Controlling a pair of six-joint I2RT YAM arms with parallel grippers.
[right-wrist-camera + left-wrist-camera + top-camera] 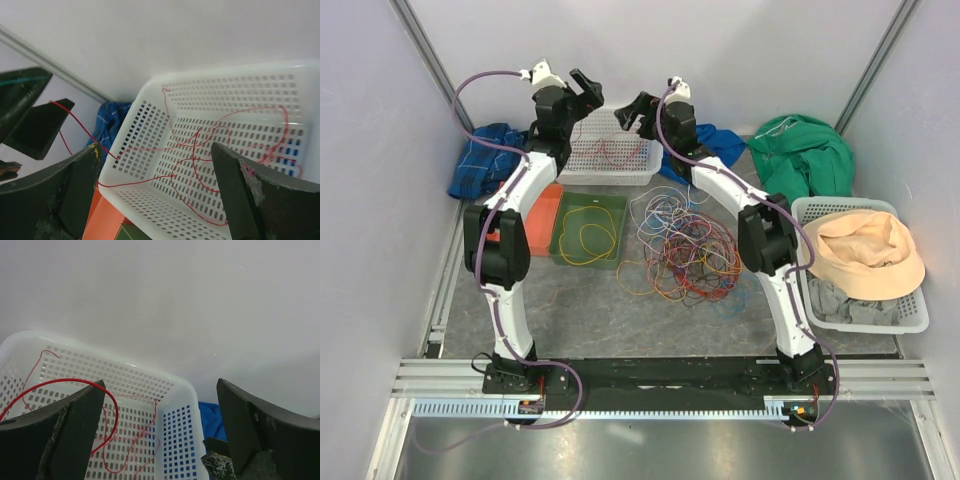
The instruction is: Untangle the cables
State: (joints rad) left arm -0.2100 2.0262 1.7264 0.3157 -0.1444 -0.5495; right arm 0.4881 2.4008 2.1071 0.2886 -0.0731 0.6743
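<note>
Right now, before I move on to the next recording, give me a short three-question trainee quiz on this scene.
1. True or false: the left gripper and the right gripper both stand open.
2. The cable in the white basket is: A blue, B red, C white.
3. In the top view, on which side of the green tray does the tangled pile of cables lie?
Key: 1 true; 2 B; 3 its right.
</note>
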